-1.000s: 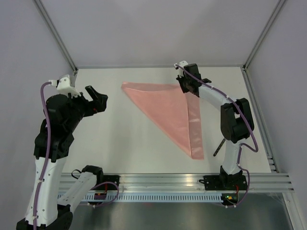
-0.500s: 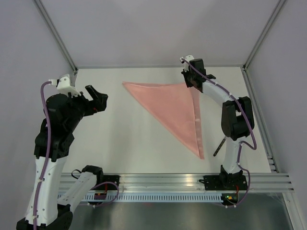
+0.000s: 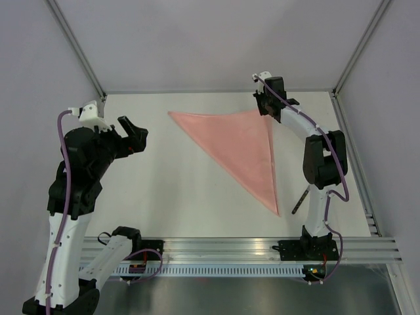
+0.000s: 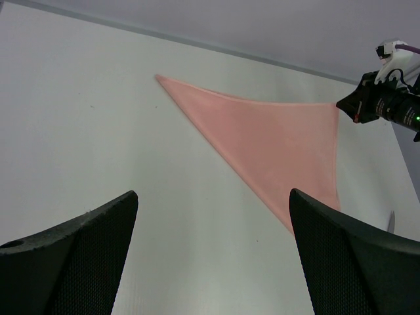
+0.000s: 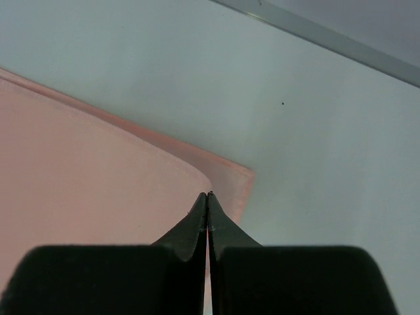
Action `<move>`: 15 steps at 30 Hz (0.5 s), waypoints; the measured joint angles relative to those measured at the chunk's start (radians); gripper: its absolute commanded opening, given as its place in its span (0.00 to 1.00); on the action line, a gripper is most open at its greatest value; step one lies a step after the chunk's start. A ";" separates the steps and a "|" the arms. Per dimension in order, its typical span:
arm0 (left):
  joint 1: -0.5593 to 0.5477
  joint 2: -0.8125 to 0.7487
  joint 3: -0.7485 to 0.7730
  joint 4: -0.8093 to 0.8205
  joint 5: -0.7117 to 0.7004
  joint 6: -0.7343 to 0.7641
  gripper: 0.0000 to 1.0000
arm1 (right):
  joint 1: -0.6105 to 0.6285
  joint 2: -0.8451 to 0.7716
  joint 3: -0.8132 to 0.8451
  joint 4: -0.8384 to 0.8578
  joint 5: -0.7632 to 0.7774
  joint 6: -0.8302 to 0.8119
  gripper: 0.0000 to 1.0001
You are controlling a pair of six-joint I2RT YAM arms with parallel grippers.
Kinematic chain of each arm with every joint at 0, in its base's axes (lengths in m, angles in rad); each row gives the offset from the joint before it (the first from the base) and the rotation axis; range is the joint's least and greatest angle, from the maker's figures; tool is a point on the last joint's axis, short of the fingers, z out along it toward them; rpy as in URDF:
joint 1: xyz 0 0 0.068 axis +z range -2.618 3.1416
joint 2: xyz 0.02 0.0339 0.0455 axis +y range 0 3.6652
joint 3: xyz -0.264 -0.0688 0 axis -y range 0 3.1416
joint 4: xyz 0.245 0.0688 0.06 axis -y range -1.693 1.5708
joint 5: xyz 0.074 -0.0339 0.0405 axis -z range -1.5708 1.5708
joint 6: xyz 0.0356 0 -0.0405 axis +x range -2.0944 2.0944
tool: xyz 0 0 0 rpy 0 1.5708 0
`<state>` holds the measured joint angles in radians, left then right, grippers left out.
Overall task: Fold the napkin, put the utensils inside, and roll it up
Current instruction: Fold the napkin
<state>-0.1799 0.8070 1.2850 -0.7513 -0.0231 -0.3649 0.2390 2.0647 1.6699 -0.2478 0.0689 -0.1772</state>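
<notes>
The napkin point(image 3: 243, 144) lies on the bench point(image 3: 164, 197) as a pink triangle in the upper centre-right of the top view. One point reaches toward the upper left, one toward the lower right, and the square corner sits at the upper right. At that corner the right end effector point(image 5: 208, 197) has its jaws pressed together with no gap, apparently pinching the tip of the upper layer. In its wrist view that layer curls up to the fingertips, and the lower layer's corner shows just beyond it to the right, so the two corners are not yet matched. The step in hand looks like finishing the diagonal fold. Doing it well means carrying the pinched tip over that exposed corner, lowering it until the cloth lies flat, and only then letting go, without dragging the layer beneath. The thin, shiny cloth may slide or spring back, so a slow release straight upward seems wise. The left end effector point(image 3: 134, 129) hangs wide open at the left of the frame, well apart from the napkin and free to pin the long fold edge. The knife point(image 3: 299, 201) lies at lower right near the napkin's lower tip, partly hidden behind the right arm point(image 3: 321, 164).
</notes>
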 measured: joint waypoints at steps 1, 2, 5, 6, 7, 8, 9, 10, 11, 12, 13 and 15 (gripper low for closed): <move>0.000 0.000 0.000 0.000 0.000 0.000 1.00 | -0.002 0.002 0.005 0.000 0.000 0.000 0.01; 0.000 0.000 0.000 0.000 0.000 0.000 1.00 | -0.004 0.004 0.010 0.000 0.000 0.000 0.01; 0.000 0.000 -0.005 0.004 0.000 0.000 1.00 | -0.009 0.018 0.026 0.000 0.000 0.000 0.01; 0.000 0.000 -0.006 0.005 0.000 0.000 1.00 | -0.011 0.023 0.029 0.000 0.000 0.000 0.00; 0.000 0.000 -0.008 0.006 0.000 0.000 1.00 | -0.013 0.029 0.033 0.000 0.000 0.000 0.00; 0.000 0.001 -0.010 0.006 0.000 0.000 1.00 | -0.013 0.033 0.034 0.000 0.000 0.000 0.00; 0.000 0.002 -0.010 0.006 0.000 0.000 1.00 | -0.013 0.037 0.034 -0.001 0.000 0.000 0.00; 0.000 0.003 -0.010 0.006 0.000 0.000 1.00 | -0.014 0.041 0.035 0.000 0.000 0.000 0.01; 0.000 0.004 -0.010 0.006 0.000 0.000 1.00 | -0.014 0.045 0.037 0.000 0.000 0.000 0.00; 0.000 0.005 -0.010 0.006 0.000 0.000 1.00 | -0.014 0.048 0.037 -0.001 0.000 0.000 0.00; 0.000 0.005 -0.010 0.006 0.000 0.000 1.00 | -0.014 0.050 0.037 -0.001 0.000 0.000 0.00; 0.000 0.008 -0.010 0.007 0.000 0.000 1.00 | -0.016 0.053 0.037 -0.001 0.000 0.000 0.00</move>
<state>-0.1799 0.8146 1.2747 -0.7444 -0.0231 -0.3649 0.2230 2.1174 1.7073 -0.2489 0.0692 -0.1768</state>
